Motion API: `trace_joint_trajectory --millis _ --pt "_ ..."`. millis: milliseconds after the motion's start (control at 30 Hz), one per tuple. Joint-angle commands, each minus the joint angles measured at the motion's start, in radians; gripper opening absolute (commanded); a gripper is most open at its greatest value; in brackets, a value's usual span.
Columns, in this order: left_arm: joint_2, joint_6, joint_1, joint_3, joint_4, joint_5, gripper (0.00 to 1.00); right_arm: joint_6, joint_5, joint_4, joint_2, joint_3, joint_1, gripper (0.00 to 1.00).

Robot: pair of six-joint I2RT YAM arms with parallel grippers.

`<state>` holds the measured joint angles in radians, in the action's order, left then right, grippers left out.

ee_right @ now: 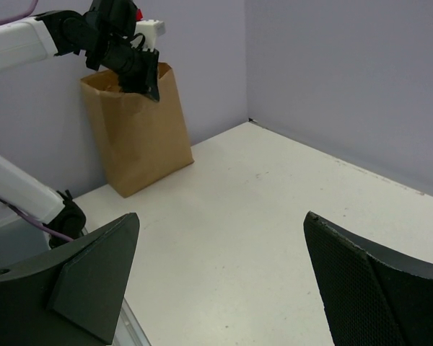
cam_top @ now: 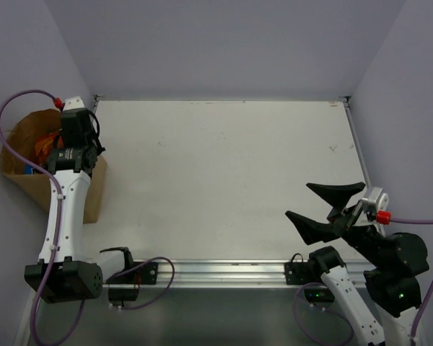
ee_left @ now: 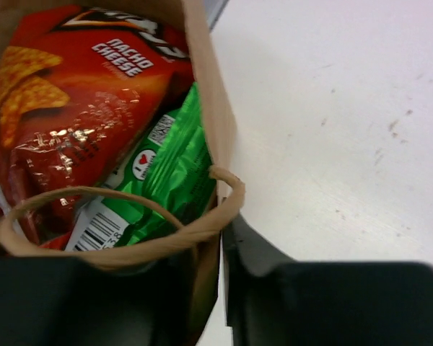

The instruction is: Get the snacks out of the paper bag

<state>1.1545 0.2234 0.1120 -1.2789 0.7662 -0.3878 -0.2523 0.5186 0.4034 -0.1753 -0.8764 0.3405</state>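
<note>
Left wrist view: left gripper (ee_left: 211,249) narrowly pinches the paper bag (ee_left: 211,108) wall, bottom centre; next, probably move the paper bag.

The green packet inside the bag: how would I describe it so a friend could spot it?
Find the brown paper bag standing at the left edge of the white table. Look into its open top: the green packet is tucked between the bag's wall and a big red-orange Doritos bag. It is the only green thing in there.
</note>
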Motion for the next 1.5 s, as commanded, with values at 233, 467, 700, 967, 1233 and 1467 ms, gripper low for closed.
trace_joint_trajectory --millis 233,467,700,967,1233,1467 --pt "0.03 -0.064 -0.001 -0.071 -0.033 0.381 0.0 0.015 -0.006 -0.012 0.0 0.002 0.005 0.99" --pt "0.034 -0.032 -0.188 -0.132 -0.004 0.451 0.0 0.015 0.003 -0.005 -0.021 -0.015 0.005 0.99" --pt "0.054 0.063 -0.329 -0.175 0.002 0.477 0.0 0.022 0.005 0.021 -0.043 -0.053 0.005 0.99" --pt "0.154 0.214 -0.722 -0.214 -0.027 0.308 0.0 0.048 -0.063 0.066 -0.043 -0.062 0.005 0.99" --pt "0.235 0.274 -0.911 -0.281 -0.007 0.187 0.0 0.073 -0.114 0.115 -0.044 -0.087 0.005 0.99" --pt "0.246 0.277 -0.911 -0.361 0.034 0.221 0.42 0.087 -0.131 0.144 -0.046 -0.113 0.005 0.99"
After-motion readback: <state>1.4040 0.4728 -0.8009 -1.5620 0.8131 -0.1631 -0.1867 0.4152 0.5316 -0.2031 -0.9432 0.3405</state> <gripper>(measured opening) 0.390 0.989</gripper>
